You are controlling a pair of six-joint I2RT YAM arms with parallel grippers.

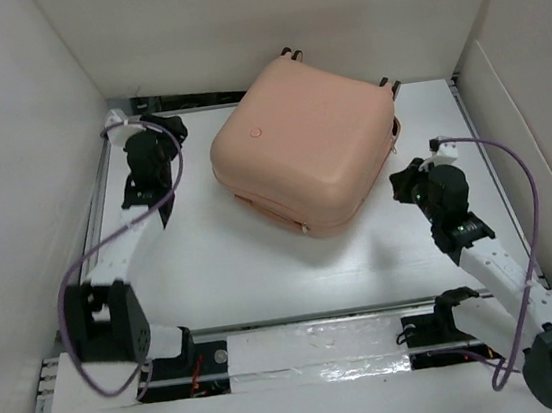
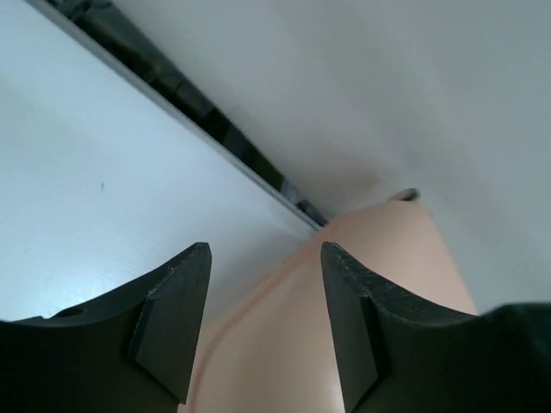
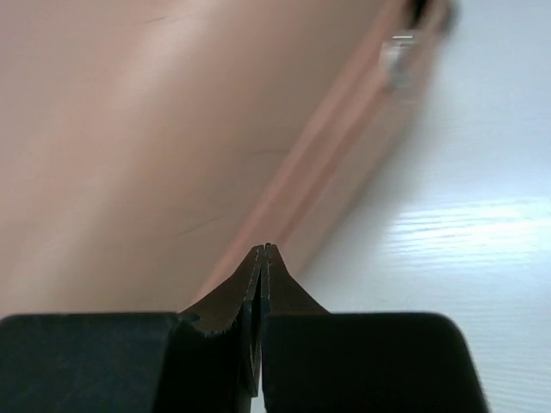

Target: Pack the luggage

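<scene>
The luggage (image 1: pixel 299 148) is a peach-pink hard-shell suitcase lying shut on the white table, at the middle back. Small caster wheels (image 1: pixel 288 56) stick out at its far edge. My left gripper (image 1: pixel 168 129) is to the left of the case near the back rail. In the left wrist view this gripper (image 2: pixel 265 251) stands open with nothing between its fingers, and the luggage (image 2: pixel 387 267) shows beyond them. My right gripper (image 1: pixel 402 183) is at the case's right side. In the right wrist view it (image 3: pixel 265 248) is shut and empty, its tip close to the seam of the luggage (image 3: pixel 129 129).
White walls enclose the table on the left (image 1: pixel 7 149), at the back and on the right (image 1: pixel 537 114). A dark rail (image 1: pixel 193 101) runs along the back edge. A glossy taped strip (image 1: pixel 314 348) lies between the arm bases at the near edge.
</scene>
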